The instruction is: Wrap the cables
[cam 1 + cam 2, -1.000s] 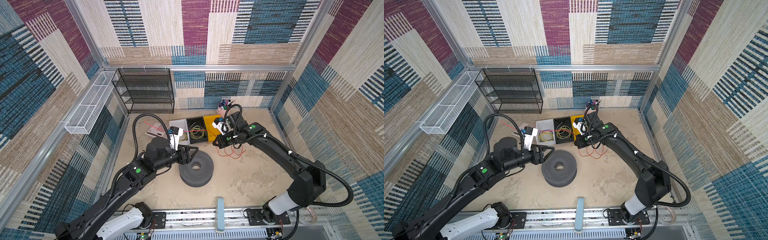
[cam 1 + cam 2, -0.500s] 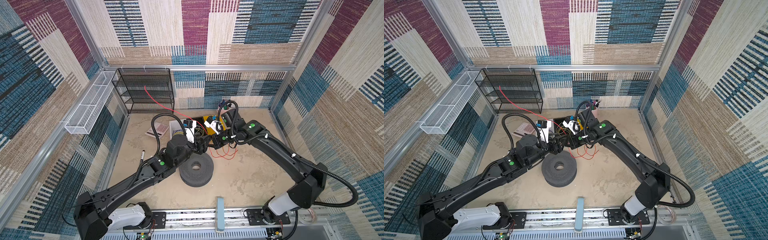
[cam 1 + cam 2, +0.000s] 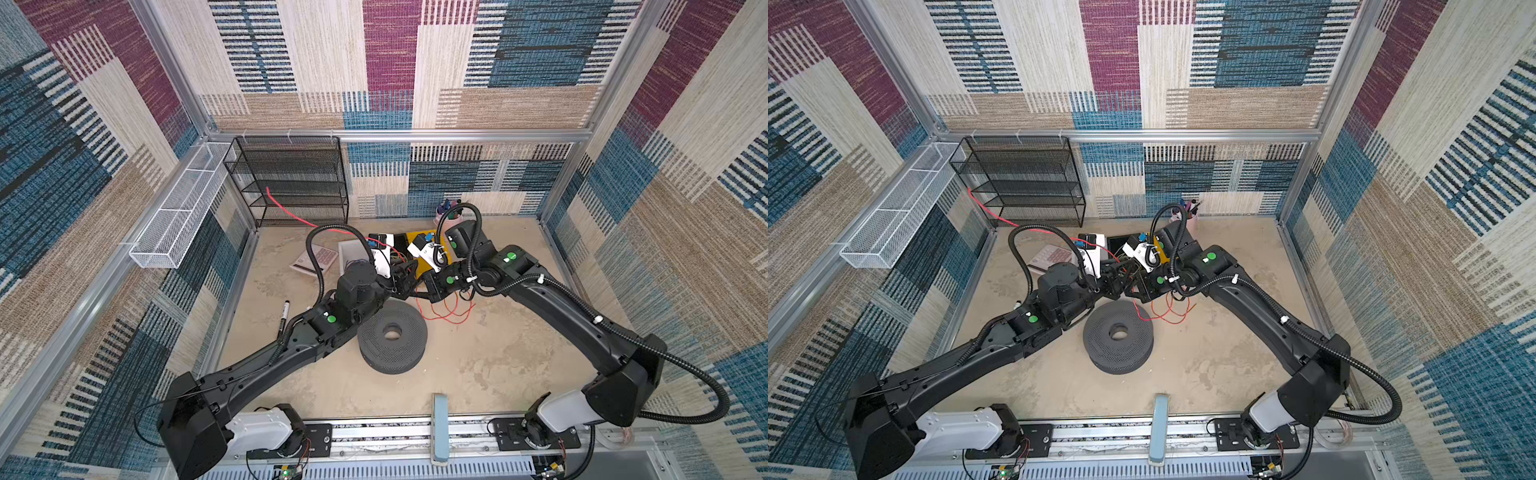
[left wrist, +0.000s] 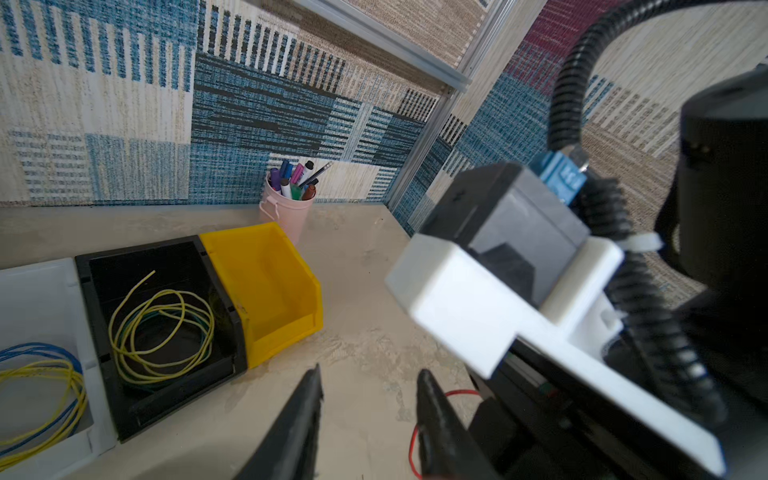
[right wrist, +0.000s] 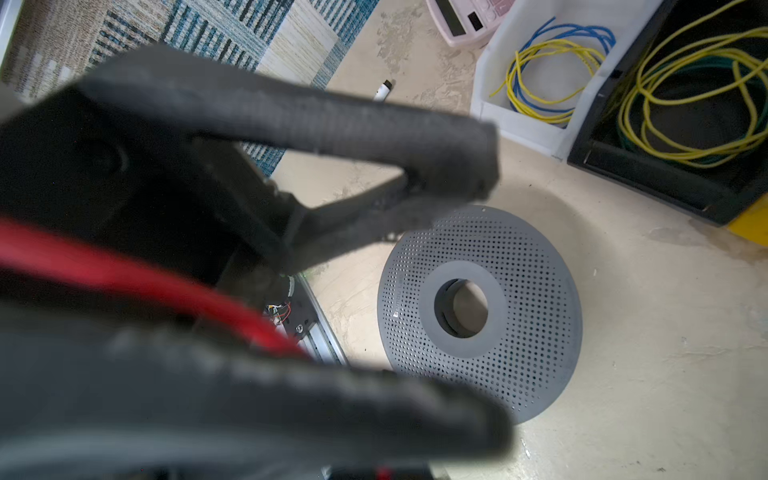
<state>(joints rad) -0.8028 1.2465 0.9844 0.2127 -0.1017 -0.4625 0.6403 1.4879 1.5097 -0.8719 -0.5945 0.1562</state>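
The cables (image 3: pixel 446 309): the red-orange wire lies partly in loose loops on the desk (image 3: pixel 478 365), just beside the grey spool (image 3: pixel 409 345) on its far side. It is not gathered into a tidy coil.

Change noted: a second ago your left arm stood off to the spool's left-arm side, clear of the wire. It has since swung in above the spool's far edge to meet the right arm. The wire's free tail, then low, now stands in the air well beyond the spool.

Judgement: this looks like a handover or regrasp, so the wrapping proper has not begun.

Left claw (image 4: pixel 370 399): it has narrowed from wide, but a clear gap remains between the jaws. The wire runs between the open fingers, but you have no confirmed hold there.

Right claw (image 5: pixel 457 415): it is fully closed with the wire running into it, and holds the cables above the spool's far edge.
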